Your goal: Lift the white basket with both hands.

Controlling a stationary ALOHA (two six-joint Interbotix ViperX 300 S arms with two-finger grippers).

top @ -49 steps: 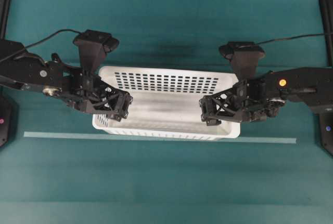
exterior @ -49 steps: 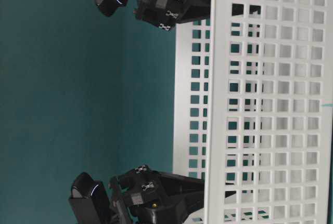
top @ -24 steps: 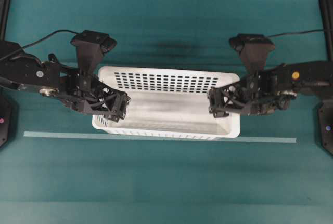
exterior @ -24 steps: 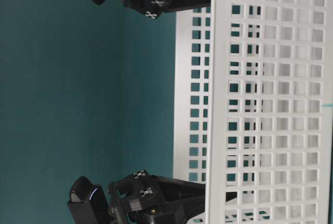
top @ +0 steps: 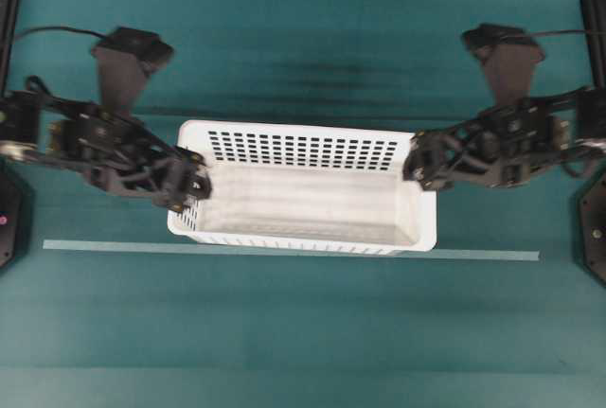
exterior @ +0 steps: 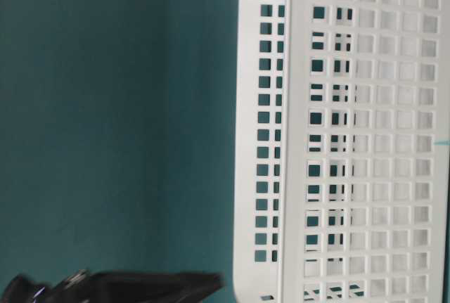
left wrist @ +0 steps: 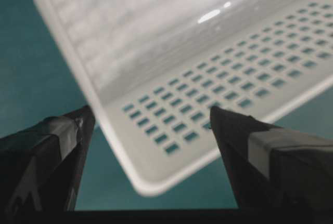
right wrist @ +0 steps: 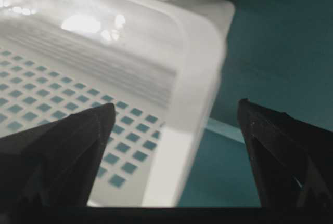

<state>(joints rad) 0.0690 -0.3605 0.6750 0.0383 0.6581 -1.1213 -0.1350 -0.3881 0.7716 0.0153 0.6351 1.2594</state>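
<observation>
White basket (top: pixel 303 186) seen flat on the table, long side across the view — slotted walls, solid floor, nothing inside. Both grippers — left gripper (top: pixel 192 195), right gripper (top: pixel 419 164) — spread wide at its short ends.

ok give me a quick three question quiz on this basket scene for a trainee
1. True or false: the white basket has something lying on its floor.
2. Multiple choice: how do the left gripper and right gripper stand?
A. both open, one at each short end of the basket
B. both shut on the rim
C. left open, right shut
3. Fill in: the pale strip on the table runs along the basket's ____ long side in the overhead view.

Key:
1. False, the floor is bare.
2. A. In each wrist view the jaws stand wide, with the basket's end wall and rim between them and no grip taken.
3. Lower, the side nearest the bottom of that view.
</observation>
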